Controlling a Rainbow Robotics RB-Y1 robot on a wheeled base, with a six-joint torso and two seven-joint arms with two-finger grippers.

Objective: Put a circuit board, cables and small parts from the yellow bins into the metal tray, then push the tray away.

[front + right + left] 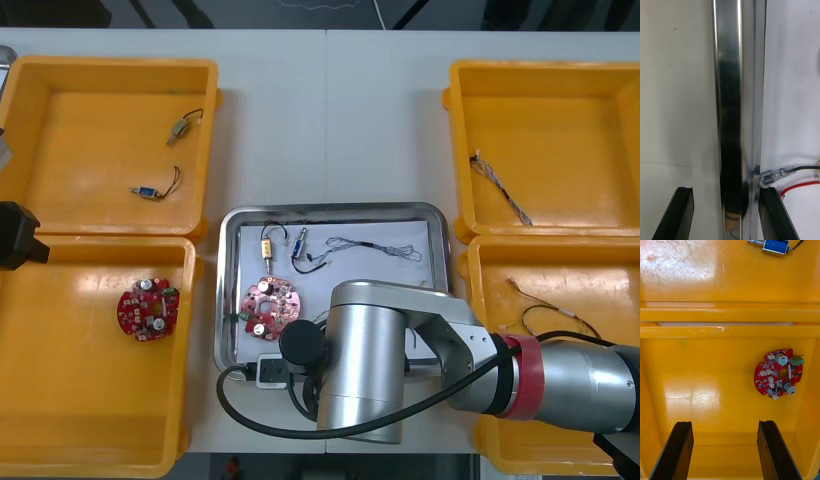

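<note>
Right tool (726, 189) stood with its black fingers wide, straddling the near rim of the shiny metal tray (730, 93). One finger was outside over the light desk (677, 93). The other was inside on the white lining, just beside a black cable with a metal terminal (777, 174) and a red wire (799, 185). The tray sat between the yellow plastic bins (110, 130) and held a round red circuit board (270, 305), thin cables (375, 247) and two small metal parts (267, 247).

Loading looked done, so the push was probably the step in hand. To do it well, the outer finger needed to meet the rim squarely and low, then drive straight away so the tray would not yaw toward a bin. The inner finger needed to keep clear of the terminal.

Left tool (725, 423), also wide, hung idle over the near left bin, to the left of a second red circuit board (778, 373).
</note>
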